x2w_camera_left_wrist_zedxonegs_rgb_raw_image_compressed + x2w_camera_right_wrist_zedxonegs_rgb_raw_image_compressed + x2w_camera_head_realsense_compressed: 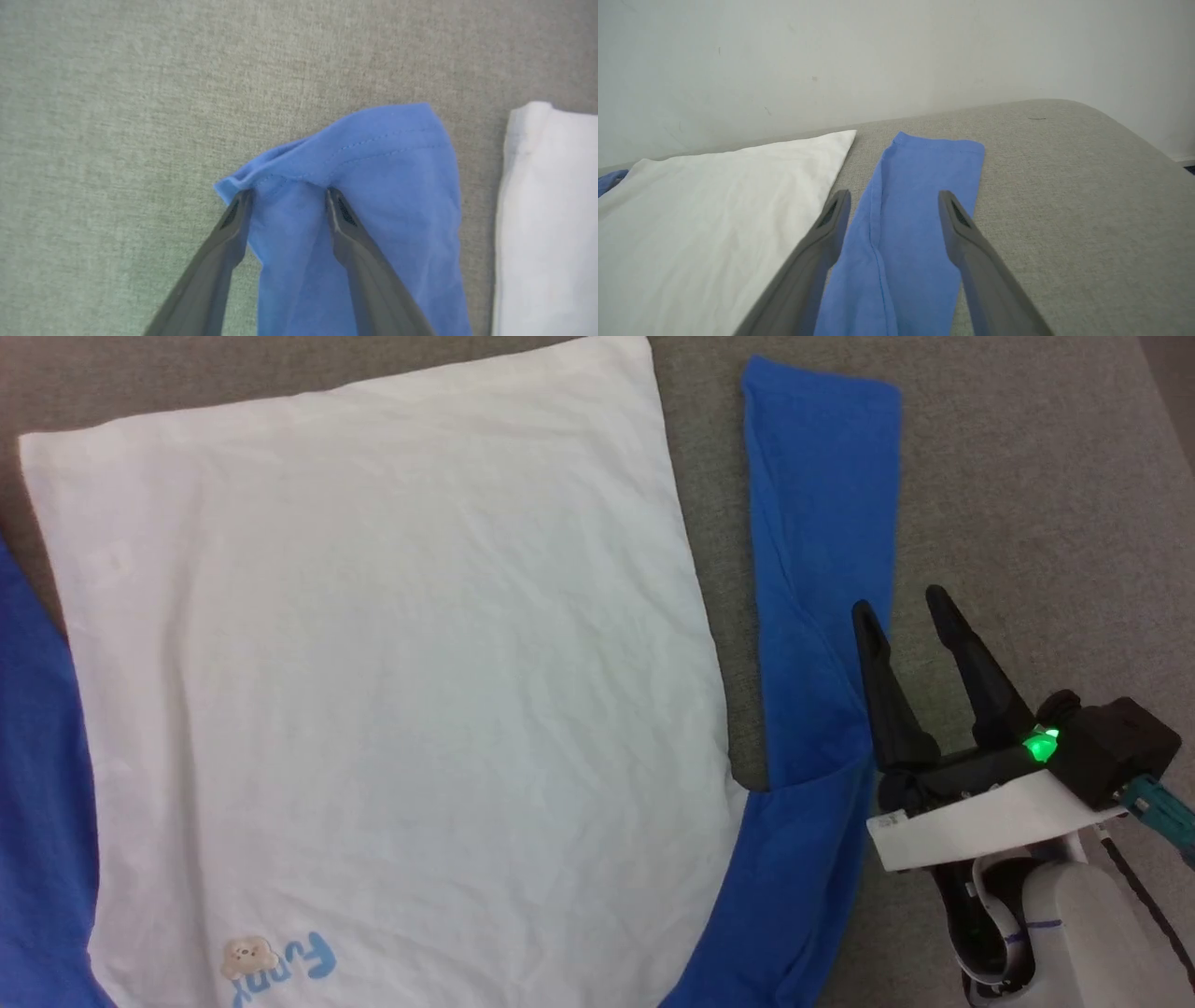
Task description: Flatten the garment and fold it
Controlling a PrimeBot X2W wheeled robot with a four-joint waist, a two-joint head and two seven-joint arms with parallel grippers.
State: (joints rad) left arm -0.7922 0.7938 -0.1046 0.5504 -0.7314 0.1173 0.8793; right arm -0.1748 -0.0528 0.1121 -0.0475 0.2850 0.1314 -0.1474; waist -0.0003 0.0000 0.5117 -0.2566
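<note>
Currently, head view: soft thin jersey garment (373,663), white body with royal blue sleeves, spread on grey woven fabric surface (1027,476). Body largely flat, finely creased all over, small printed motif (275,961) near lower edge. Long blue right-hand sleeve (822,523) lying straight beside body, a strip of surface between. Right gripper (898,602) at that sleeve's outer edge, jaws wide apart, nothing held

Left wrist view: left gripper (287,198) at puckered cuff of left-hand sleeve (387,177), jaws apart, one finger at cuff corner, the other on the cloth. No grip confirmed. White body edge (546,210) just beside

Right wrist view: right gripper (893,196) astride right-hand sleeve (920,168), jaws apart; pale wall (896,46) behind

Risks, as judged: shallow pinch at cuff likely to slip off thin jersey; catching one layer only would twist the sleeve; any drag toward the body could rumple the flattened white panel
</note>
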